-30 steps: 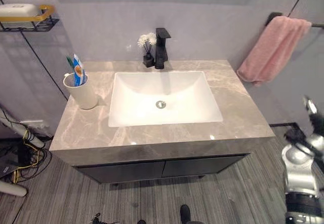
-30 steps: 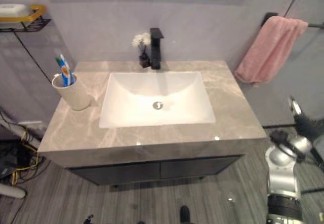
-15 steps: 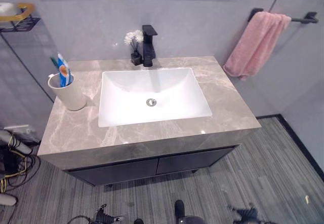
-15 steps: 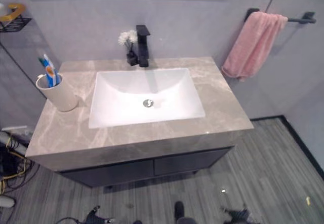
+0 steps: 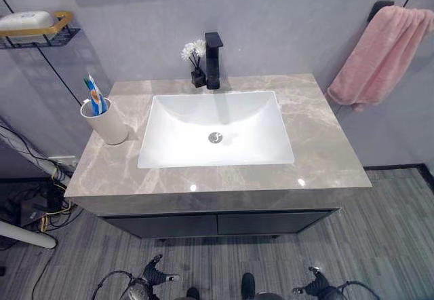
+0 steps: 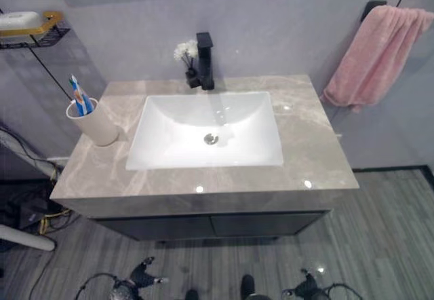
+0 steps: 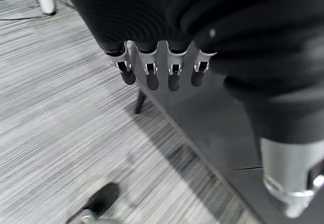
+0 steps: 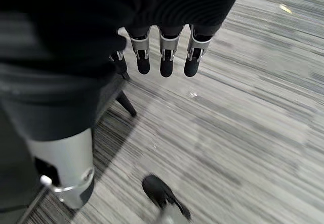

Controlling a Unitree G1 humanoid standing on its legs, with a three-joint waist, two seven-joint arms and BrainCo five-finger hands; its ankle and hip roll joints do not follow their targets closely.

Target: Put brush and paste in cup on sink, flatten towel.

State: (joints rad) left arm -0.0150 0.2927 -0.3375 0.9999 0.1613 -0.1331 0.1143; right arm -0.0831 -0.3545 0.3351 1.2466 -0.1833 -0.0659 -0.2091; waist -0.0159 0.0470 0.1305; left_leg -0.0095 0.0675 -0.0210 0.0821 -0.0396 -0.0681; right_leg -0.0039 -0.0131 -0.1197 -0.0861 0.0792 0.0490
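A cream cup (image 5: pixel 107 122) stands on the grey stone counter (image 5: pixel 319 144), left of the white basin. A green toothbrush and a blue-and-orange paste tube (image 5: pixel 95 98) stick up out of it. A pink towel (image 5: pixel 383 54) hangs bunched on a black bar at the wall to the right. My left hand (image 5: pixel 150 271) and right hand (image 5: pixel 313 288) hang low in front of the cabinet, far from the counter. In the wrist views the left hand's fingers (image 7: pixel 151 73) and the right hand's fingers (image 8: pixel 166 62) are straight over the floor and hold nothing.
A black faucet (image 5: pixel 213 59) and a small vase of white flowers (image 5: pixel 195 54) stand behind the basin (image 5: pixel 215 152). A wire shelf with a soap dish (image 5: pixel 30 26) hangs on the wall at left. Cables lie on the grey plank floor at lower left.
The camera has shifted. The right arm, raised at the right edge a second ago, has dropped; both hands now hang at the lower edge. Cup and towel are unchanged.
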